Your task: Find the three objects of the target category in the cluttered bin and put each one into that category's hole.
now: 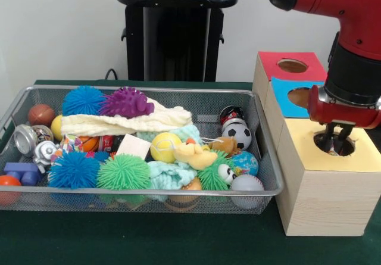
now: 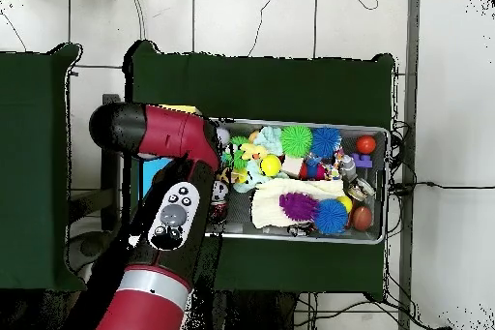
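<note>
— Where's the arm (image 1: 351,33) now?

— Over the wooden box (image 1: 324,181) beside the wire bin (image 1: 265,158). Its pincer (image 1: 333,141) hangs right at the round hole in the yellow top (image 1: 366,158), tips dipping into the opening.

— Holding anything?

— Yes; the fingers sit close together in the dark of the hole, and something white and colourful shows between them.

— And the bin?

— Still crammed: a soccer ball (image 1: 240,135), a yellow ball (image 1: 165,146), a green spiky ball (image 1: 124,171), a purple spiky one (image 1: 127,102) lying on a cream cloth (image 1: 125,123), a basketball (image 1: 41,115) at the far corner.

— The other holes?

— A red top (image 1: 292,66) and a blue top (image 1: 296,96) behind the yellow, both on the green tabletop (image 1: 178,235).
</note>
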